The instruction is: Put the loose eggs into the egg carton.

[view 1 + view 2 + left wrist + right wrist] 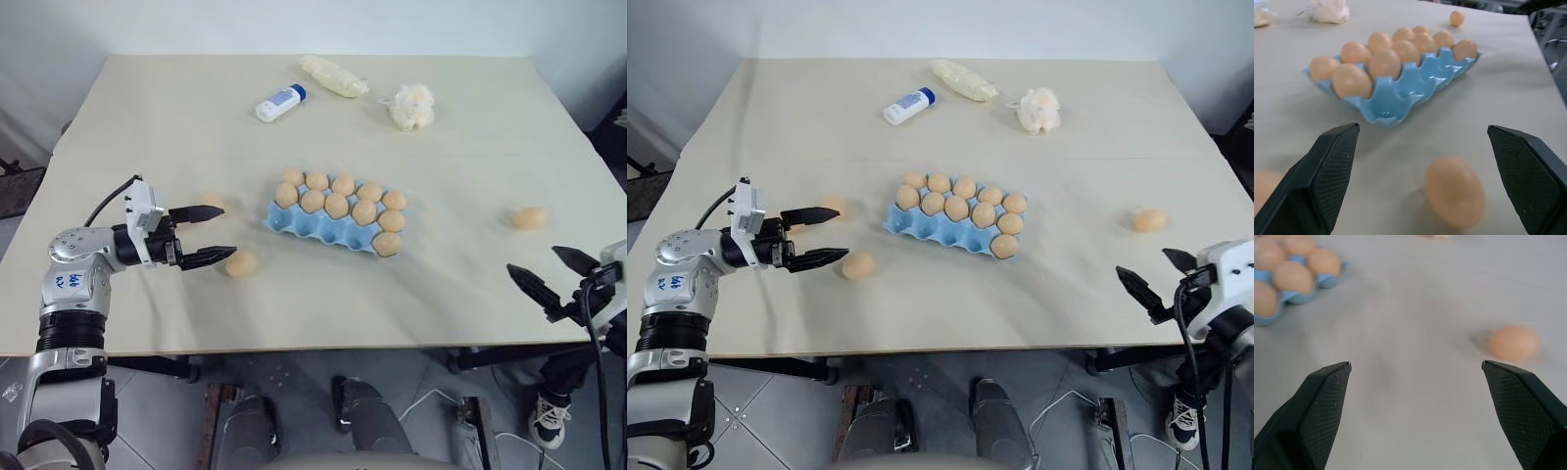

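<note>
Eggs lie loose on the worktop (460, 108). One egg (241, 263) rests just ahead of the left gripper (217, 235), whose fingers (201, 212) stand wide and empty, well above the surface, apparently lined up to straddle it. A second egg (212, 201) sits just beyond those fingers, partly hidden. Further ahead is the carton (304, 225), eleven cups filled and four cups along its near row empty. The right gripper (554, 273) is also spread wide and empty, with a third egg (529, 217) ahead, well apart from the carton.
</note>
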Action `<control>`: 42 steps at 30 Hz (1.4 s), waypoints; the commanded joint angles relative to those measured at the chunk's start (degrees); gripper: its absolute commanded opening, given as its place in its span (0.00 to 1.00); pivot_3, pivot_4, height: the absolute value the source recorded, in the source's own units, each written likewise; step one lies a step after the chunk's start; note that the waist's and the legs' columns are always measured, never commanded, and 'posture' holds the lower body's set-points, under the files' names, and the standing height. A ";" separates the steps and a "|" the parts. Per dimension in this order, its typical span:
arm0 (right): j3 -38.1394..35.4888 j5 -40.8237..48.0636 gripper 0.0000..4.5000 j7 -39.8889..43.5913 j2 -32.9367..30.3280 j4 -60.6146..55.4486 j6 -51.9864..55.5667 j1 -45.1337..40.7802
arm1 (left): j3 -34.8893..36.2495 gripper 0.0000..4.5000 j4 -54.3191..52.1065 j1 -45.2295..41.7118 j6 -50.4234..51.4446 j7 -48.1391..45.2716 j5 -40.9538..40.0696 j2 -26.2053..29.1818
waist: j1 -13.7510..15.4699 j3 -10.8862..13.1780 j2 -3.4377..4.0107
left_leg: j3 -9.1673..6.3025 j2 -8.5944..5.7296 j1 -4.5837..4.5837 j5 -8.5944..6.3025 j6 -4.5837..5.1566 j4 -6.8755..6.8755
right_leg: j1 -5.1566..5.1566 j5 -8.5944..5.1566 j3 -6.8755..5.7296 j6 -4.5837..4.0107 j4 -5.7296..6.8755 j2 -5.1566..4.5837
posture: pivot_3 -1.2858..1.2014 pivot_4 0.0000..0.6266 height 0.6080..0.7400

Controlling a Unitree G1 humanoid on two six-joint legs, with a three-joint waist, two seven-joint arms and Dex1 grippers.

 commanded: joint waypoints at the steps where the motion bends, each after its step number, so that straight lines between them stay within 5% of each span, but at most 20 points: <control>1: -0.64 -1.97 1.00 -3.85 0.42 2.35 -1.77 -3.44 | 0.55 0.99 -1.59 -0.62 -0.05 -1.79 -1.68 -0.05 | -0.29 0.00 0.00 | -0.01 -0.01 0.01 0.00 -0.01 0.02 | 0.02 0.02 0.02 -0.07 -0.03 0.01 | 0.52 0.24 1.00; 19: 16.55 -16.27 1.00 -8.33 0.63 53.75 -17.10 -44.12 | 6.42 0.99 -9.69 4.79 -5.32 3.88 -5.62 -3.49 | -2.00 0.01 0.00 | 0.07 -0.23 -0.04 0.40 0.36 -0.08 | -0.04 0.38 0.13 0.06 -0.10 -0.20 | 0.52 0.24 1.00; 34: 22.21 -22.74 1.00 -9.18 2.25 77.46 -27.42 -55.66 | 7.85 0.99 -14.03 9.58 -3.12 4.23 -7.59 -1.55 | -3.31 0.02 0.02 | 0.05 -0.29 -0.04 0.43 0.31 -0.17 | -0.06 0.63 0.12 0.50 -0.11 -0.29 | 0.52 0.24 1.00; 42: 22.65 -22.85 0.50 -8.93 3.59 79.30 -28.52 -56.73 | 8.61 1.00 -13.56 11.47 -2.95 3.43 -7.89 -0.27 | -4.21 0.03 0.03 | 0.03 -0.30 -0.04 0.45 0.27 -0.24 | -0.07 0.63 0.11 0.50 -0.12 -0.32 | 0.52 0.24 1.00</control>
